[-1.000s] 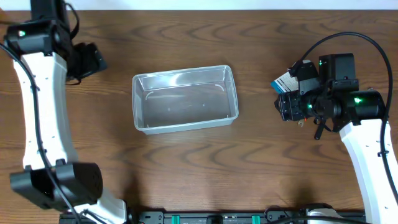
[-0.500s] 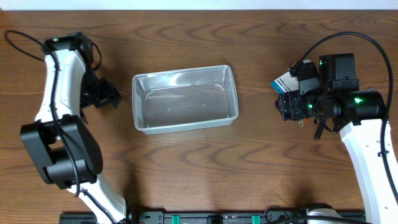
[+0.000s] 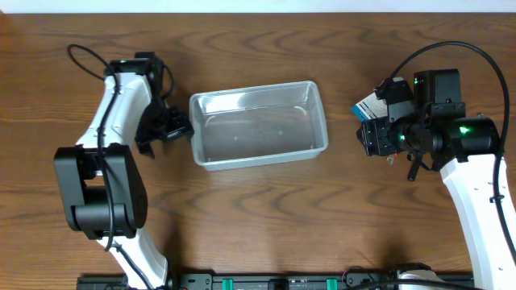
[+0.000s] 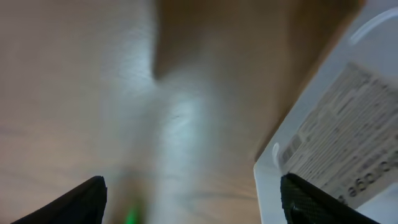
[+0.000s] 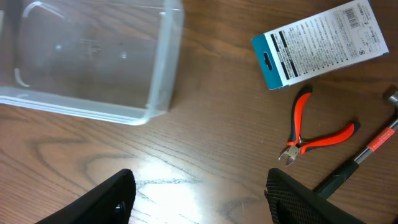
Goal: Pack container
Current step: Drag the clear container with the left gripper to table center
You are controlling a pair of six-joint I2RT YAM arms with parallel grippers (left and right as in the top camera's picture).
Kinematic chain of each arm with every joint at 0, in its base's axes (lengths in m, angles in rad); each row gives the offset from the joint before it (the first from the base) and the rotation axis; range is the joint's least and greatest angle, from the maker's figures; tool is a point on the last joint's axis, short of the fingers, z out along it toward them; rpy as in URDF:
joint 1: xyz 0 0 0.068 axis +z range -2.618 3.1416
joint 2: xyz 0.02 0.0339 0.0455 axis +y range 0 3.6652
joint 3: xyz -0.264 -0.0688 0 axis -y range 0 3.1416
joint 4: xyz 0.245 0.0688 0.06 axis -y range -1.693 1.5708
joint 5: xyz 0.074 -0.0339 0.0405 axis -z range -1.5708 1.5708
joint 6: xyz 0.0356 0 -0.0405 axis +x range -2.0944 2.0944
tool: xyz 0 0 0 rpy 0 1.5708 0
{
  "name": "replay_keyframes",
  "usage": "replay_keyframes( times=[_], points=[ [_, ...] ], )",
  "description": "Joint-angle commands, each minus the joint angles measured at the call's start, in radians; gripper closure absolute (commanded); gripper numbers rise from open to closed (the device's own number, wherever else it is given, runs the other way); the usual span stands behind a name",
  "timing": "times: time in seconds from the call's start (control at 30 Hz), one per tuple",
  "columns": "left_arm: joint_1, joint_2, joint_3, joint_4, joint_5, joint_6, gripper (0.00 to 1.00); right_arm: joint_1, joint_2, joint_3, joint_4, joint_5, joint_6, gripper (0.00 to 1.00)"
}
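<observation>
The clear plastic container [image 3: 258, 125] lies empty in the middle of the table. It also shows in the right wrist view [image 5: 93, 62]. My left gripper [image 3: 179, 127] is open at the container's left end, touching or nearly touching its rim. In the blurred left wrist view my left gripper [image 4: 199, 205] has its right finger [image 4: 323, 202] over the container's pale edge [image 4: 273, 174], and a printed label shows there. My right gripper [image 3: 367, 137] is open and empty, to the right of the container, and its fingers stand wide apart above bare wood in the right wrist view [image 5: 205, 205].
A small white-and-blue box [image 5: 323, 43] lies right of the container, partly under my right arm in the overhead view [image 3: 367, 105]. Red-handled cutters [image 5: 314, 137] and a hammer [image 5: 367, 155] with a black handle lie beside it.
My left arm has swung in from the far left to the container's left end. The container has slid a little to the right. The right arm has not moved.
</observation>
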Motion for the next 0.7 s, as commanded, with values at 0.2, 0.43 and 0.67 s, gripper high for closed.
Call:
replay_keyframes(
  times=[0.2, 0.43, 0.67],
  points=[
    [-0.021, 0.008, -0.002, 0.106, 0.026, -0.001, 0.18, 0.010, 0.002, 0.017, -0.002, 0.002, -0.011, 0.28],
    [0.006, -0.009, 0.061, 0.100, -0.099, 0.021, 0.02, 0.010, 0.002, 0.017, -0.027, -0.040, -0.011, 0.08],
    [0.079, -0.232, 0.145, 0.058, -0.136, 0.021, 0.02, -0.013, 0.003, 0.058, 0.111, 0.197, 0.282, 0.12]
  ],
)
